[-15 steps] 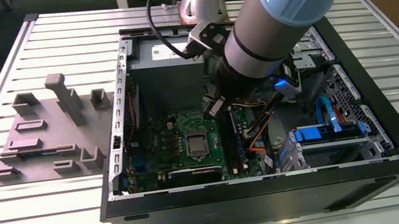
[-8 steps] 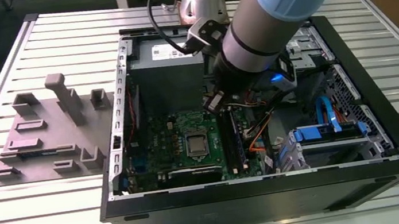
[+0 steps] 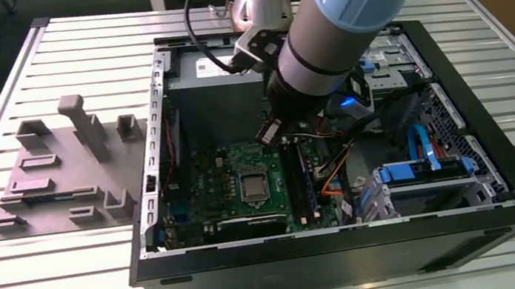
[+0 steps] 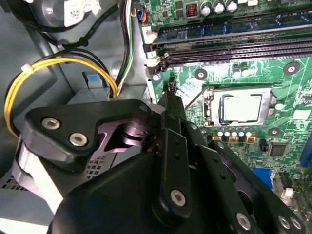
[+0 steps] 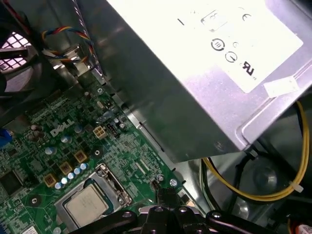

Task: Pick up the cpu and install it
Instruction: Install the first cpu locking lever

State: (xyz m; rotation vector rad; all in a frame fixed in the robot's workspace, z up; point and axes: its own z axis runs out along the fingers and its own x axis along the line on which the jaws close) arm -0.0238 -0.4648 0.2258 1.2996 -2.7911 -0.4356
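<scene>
cpu (image 4: 240, 108): one, apparently in socket | gripper (image 4: 171, 92): one, empty

Small, flat, square silver-grey metal-topped cpu (image 3: 255, 186) (image 4: 240, 107) (image 5: 87, 205): lies flat and level, seated inside the rectangular silver socket frame (image 4: 210, 108) on the green motherboard (image 3: 211, 169), near the board's middle. Top face exposed, uncovered.

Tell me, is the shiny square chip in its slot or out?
In. The chip lies flat inside the silver frame on the green board, seen in both wrist views; the tool holds nothing.
</scene>
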